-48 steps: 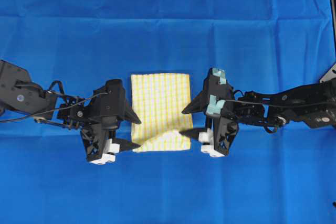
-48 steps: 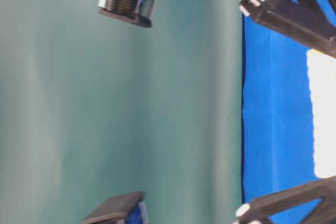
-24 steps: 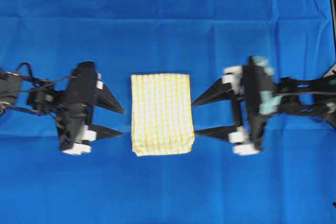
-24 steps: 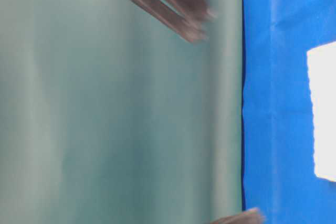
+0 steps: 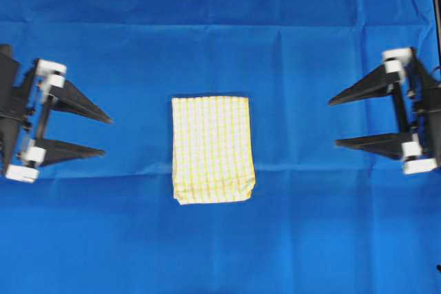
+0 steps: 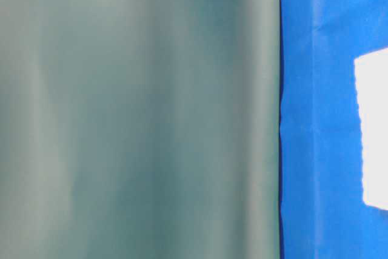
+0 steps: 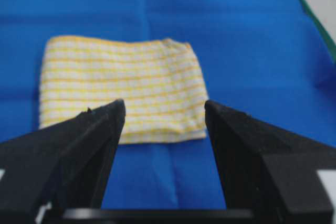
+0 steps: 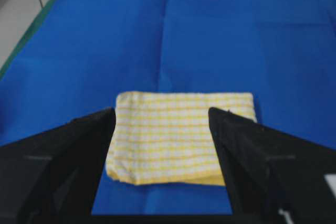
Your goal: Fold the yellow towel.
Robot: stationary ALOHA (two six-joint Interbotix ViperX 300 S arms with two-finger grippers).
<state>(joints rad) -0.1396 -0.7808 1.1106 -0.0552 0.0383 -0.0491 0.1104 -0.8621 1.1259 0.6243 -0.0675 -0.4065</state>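
Blue cloth point(image 5: 220, 32) covers the whole table. On it we see one yellow towel point(image 5: 212, 149), folded into a small rectangle and lying flat in the middle. A second ago our two claws were right at the towel's sides; now both have pulled far back to the edges. Our left claw point(image 5: 103, 135) is spread apart and holds nothing. Our right claw point(image 5: 334, 123) is spread apart and empty too.

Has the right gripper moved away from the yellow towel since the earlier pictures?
Yes. The right gripper, open, has drawn back rightward from the yellow towel to the overhead view's edge.
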